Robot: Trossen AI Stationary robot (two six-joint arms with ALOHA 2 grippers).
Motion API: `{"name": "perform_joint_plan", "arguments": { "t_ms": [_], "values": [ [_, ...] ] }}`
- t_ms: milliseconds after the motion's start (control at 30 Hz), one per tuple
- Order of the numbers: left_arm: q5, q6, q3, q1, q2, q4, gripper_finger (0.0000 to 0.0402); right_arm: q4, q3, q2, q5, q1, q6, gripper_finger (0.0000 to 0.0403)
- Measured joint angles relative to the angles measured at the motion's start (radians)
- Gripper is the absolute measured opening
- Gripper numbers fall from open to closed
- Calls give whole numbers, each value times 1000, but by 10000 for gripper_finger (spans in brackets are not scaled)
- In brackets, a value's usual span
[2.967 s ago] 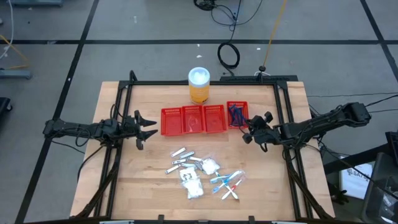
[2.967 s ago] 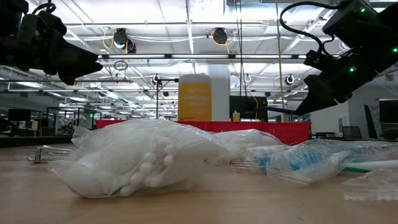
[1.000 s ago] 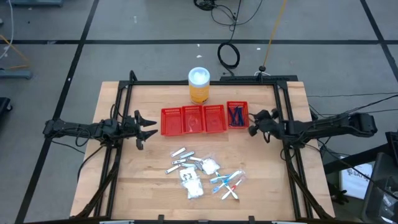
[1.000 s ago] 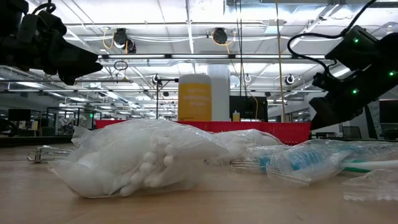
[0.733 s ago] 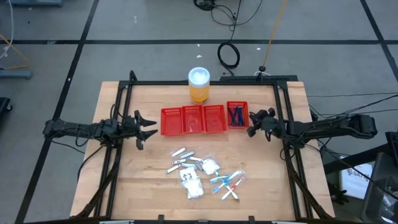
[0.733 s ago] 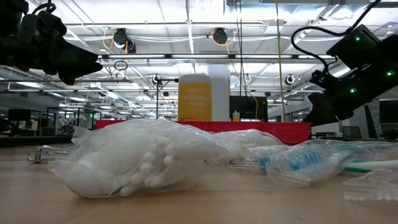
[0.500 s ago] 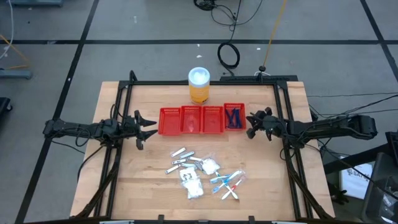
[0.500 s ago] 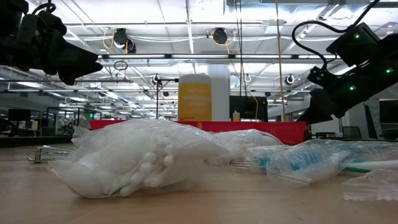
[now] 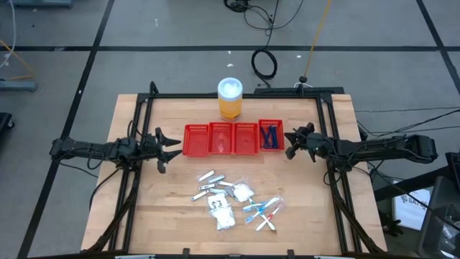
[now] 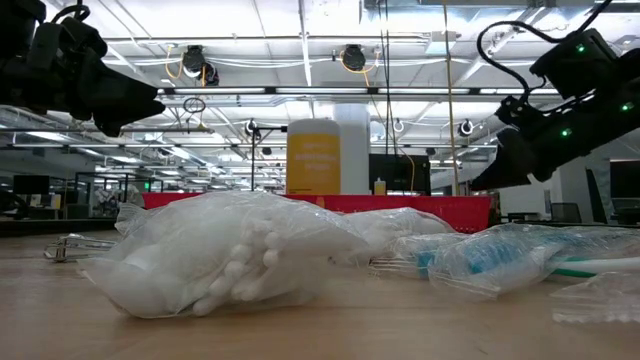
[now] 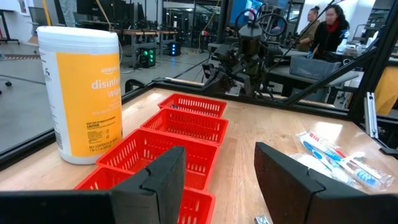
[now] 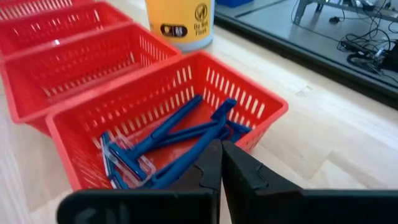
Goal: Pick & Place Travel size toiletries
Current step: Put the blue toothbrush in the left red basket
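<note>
Dark blue razors (image 12: pixel 174 140) lie in the right-end compartment of the red tray (image 9: pixel 233 138). Silvery nail clippers, white packets (image 9: pixel 223 210) and sticks in clear wrap (image 9: pixel 263 210) lie on the wood nearer the front edge. My right gripper (image 9: pixel 290 146) is shut, with its tips (image 12: pixel 219 163) at the tray's right end (image 12: pixel 264 124). My left gripper (image 9: pixel 169 144) waits open beyond the tray's left end; its fingers frame the tray (image 11: pixel 186 127) in the left wrist view. My right gripper comes nearly level from the table's right with shut fingers at the right end of the tray (image 9: pixel 282 138), by the razor compartment. The fingers hide the meeting place, so I cannot tell whether they touch the wall.
An orange jar with a white lid (image 9: pixel 230 98) stands just behind the tray. A black frame (image 9: pixel 237 94) runs around the work area. Bare wood lies between the tray and the pile of toiletries. People (image 11: pixel 326 25) show in the room beyond the table.
My right gripper, shut, has shifted only a little by the tray's right end. The whole tray has slid a short way left along the table, with the razors still inside it.
</note>
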Motion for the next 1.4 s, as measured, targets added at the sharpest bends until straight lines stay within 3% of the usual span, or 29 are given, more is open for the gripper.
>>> {"name": "perform_joint_plan", "arguments": {
  "t_ms": [300,500,767,900,1000,1133,1300,1400],
  "values": [
    [0,0,0,0,0,0,186,27,0,-88,-29,63,13,1],
    [0,0,0,0,0,0,186,90,0,-103,-31,197,-83,1],
    [0,0,0,0,0,0,186,156,0,-83,-193,413,-80,1],
    [0,0,0,0,0,0,186,193,0,-33,-201,523,-78,6],
    [0,0,0,0,0,0,186,227,1,17,-183,595,-52,28],
    [0,0,0,0,0,0,186,235,40,100,-183,679,-5,87],
    [0,0,0,0,0,0,186,232,95,265,-180,747,9,163],
    [0,0,0,0,0,0,186,232,142,381,-180,768,9,179]
  ]
}}
